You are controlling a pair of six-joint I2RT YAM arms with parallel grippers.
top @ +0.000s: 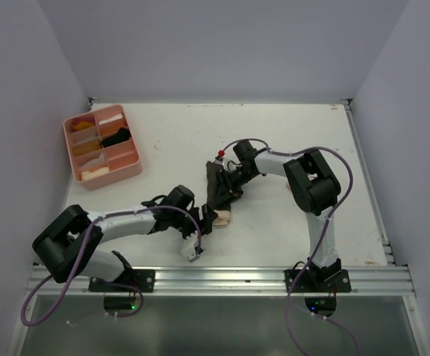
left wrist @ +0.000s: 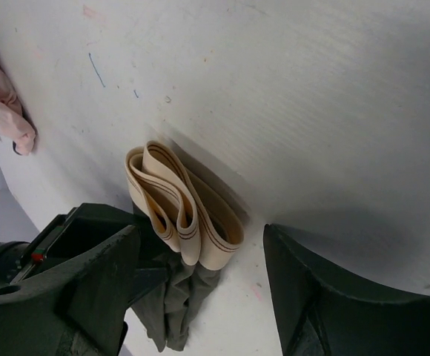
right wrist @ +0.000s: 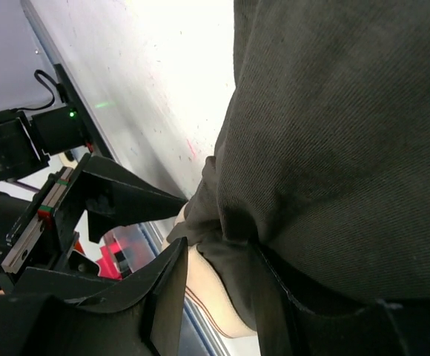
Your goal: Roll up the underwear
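The dark underwear (top: 219, 191) lies near the middle of the worktop (top: 289, 133), between the two arms and well apart from the tray (top: 115, 176) at the far left. Its cream band (top: 223, 217) points toward the near edge.

The right gripper (top: 228, 178) is on the near half of the underwear, close to the band. In its wrist view the dark cloth (right wrist: 333, 133) fills most of the frame and a fold of it runs down between the fingers (right wrist: 163, 297), which look clamped on it. That grip probably serves to hold the cloth next to the band while that end is handled.

The left gripper (left wrist: 200, 233) is at the band end. Its fingers (left wrist: 74, 289) stand apart, one on each side of the band (left wrist: 182, 211), which is doubled into loose loops standing on edge with dark cloth (left wrist: 174, 311) bunched below. They do not yet press on it. Straddling the band this way lines them up to pinch the folded end, a sensible start for a roll.

A pale pink garment (left wrist: 4, 104) lies crumpled at the edge of the left wrist view, apart from the work. Judging by the loose folds, the roll is barely begun.
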